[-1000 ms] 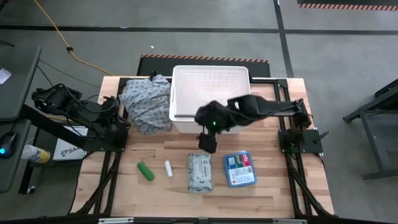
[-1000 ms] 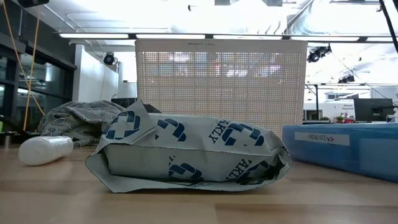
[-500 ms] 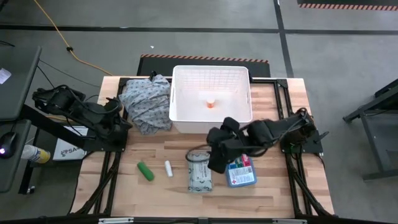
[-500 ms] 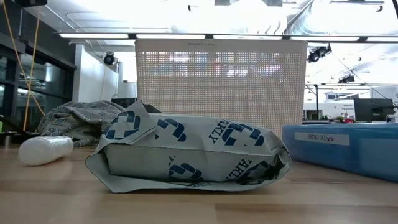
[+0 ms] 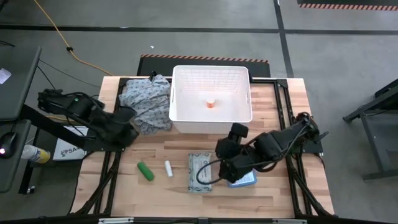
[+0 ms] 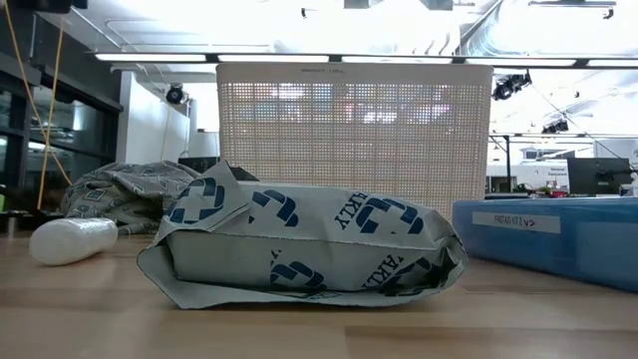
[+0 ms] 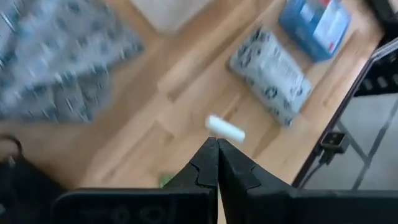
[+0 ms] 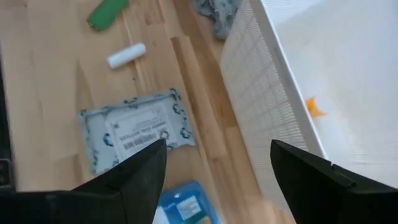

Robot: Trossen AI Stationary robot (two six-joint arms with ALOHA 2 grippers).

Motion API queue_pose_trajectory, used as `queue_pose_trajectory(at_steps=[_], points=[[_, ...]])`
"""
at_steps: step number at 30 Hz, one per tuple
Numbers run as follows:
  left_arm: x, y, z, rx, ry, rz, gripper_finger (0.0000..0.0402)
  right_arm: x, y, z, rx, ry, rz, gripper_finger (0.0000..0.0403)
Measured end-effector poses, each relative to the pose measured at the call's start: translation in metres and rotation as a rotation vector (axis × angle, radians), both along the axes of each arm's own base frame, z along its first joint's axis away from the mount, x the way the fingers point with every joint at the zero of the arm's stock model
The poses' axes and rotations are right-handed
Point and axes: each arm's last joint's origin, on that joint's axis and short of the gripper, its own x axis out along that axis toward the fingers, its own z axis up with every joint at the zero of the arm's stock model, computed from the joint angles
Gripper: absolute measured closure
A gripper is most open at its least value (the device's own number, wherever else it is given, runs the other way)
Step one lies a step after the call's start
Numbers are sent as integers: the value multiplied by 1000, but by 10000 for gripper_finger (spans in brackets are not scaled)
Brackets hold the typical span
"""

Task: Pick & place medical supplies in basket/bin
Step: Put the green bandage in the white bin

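The white basket (image 5: 186,118) stands at the table's far middle, with the orange white-capped bottle (image 5: 211,103) on its floor. On the wood near the front lie, left to right, the green tube (image 5: 145,171), the white tube (image 5: 168,168), the flat wipes pack (image 5: 198,171) and the blue box (image 5: 247,180). My right gripper (image 8: 217,180) hangs open above the blue box (image 8: 186,205) and the wipes pack (image 8: 137,130), touching neither. My left gripper (image 7: 216,146) is shut and empty, up in the air at the table's left beside the cloth heap.
A grey patterned cloth heap (image 5: 146,102) lies against the basket's left wall. My right arm covers most of the blue box from above. Bare wood shows along the near edge and right of the basket. The low view shows no gripper.
My right gripper has swung from above the basket's near wall toward the near edge, turning as it went, and now hangs over the blue box and wipes pack, still open. The orange bottle shows in the basket. My left gripper has moved right toward the cloth heap and rolled.
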Motion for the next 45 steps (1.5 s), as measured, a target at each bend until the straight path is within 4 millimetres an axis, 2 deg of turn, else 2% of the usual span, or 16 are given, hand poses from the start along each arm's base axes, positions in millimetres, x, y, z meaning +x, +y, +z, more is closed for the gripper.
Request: queue_pose_trajectory(at_steps=[9, 15, 19, 25, 30, 45], points=[[46, -30, -28, -161, 289, 3, 362, -6, 11, 1, -31, -2, 50, 126], [64, -66, -50, -165, 426, 41, 362, -10, 18, 1, -43, 6, 94, 126], [67, -92, -61, -123, 410, 71, 362, -12, 22, 0, -43, 7, 109, 126], [66, -120, -68, -82, 270, 131, 362, -14, 26, 0, -50, 14, 136, 126], [63, -134, -73, -95, 241, 193, 362, -17, 30, 0, -42, 13, 145, 126], [72, -143, -91, -71, 283, 317, 362, -21, 36, 0, 38, 8, 109, 126]])
